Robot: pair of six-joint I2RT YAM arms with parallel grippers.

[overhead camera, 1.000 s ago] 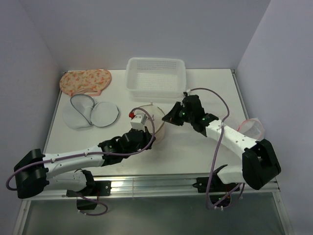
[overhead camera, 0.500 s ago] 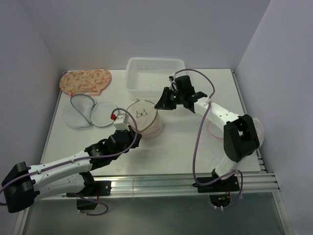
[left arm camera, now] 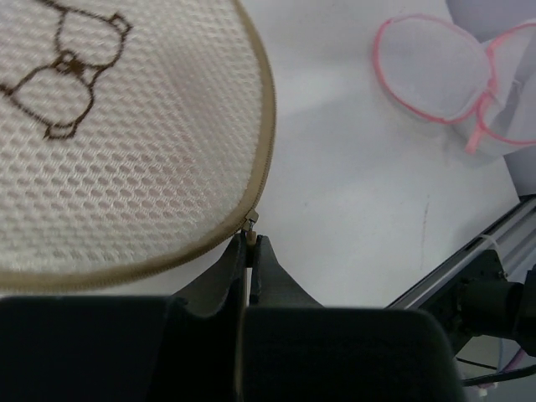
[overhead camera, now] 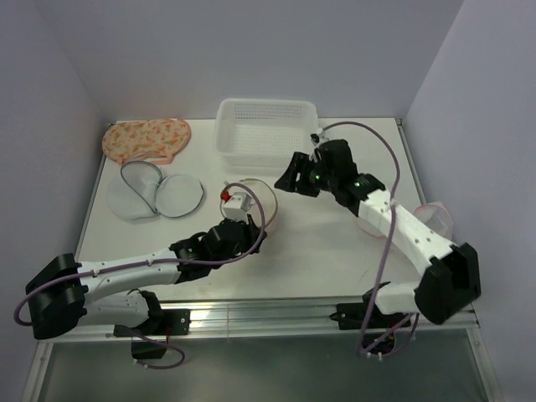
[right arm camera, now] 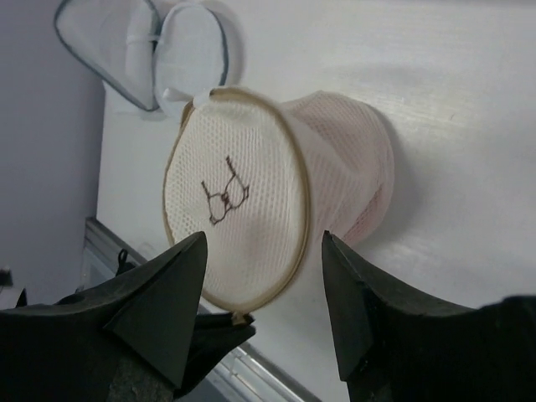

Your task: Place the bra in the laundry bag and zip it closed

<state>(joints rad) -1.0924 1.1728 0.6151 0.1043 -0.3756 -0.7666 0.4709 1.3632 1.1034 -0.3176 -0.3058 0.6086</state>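
The laundry bag (right arm camera: 239, 197) lies on its side, its round mesh face with the black line drawing and tan zip rim turned toward me. Something pink shows through its side wall (right arm camera: 368, 188); the bra itself I cannot make out. My left gripper (left arm camera: 249, 241) is shut on the zip pull (left arm camera: 249, 223) at the low edge of the rim. From above, the left gripper (overhead camera: 244, 228) sits at the near side of the bag (overhead camera: 266, 205). My right gripper (right arm camera: 264, 239) hangs open in front of the bag, touching nothing. It shows right of the bag from above, as right gripper (overhead camera: 291, 180).
A white perforated basket (overhead camera: 268, 126) stands at the back. A peach floral padded piece (overhead camera: 146, 138) and grey-rimmed mesh bags (overhead camera: 155, 193) lie at the back left. A pink-rimmed mesh bag (overhead camera: 431, 218) lies at the right edge, under the right arm.
The right gripper has opened and drawn back from the bag's right side. The left gripper, still pinching the zip pull, swung left and then back right along the rim.
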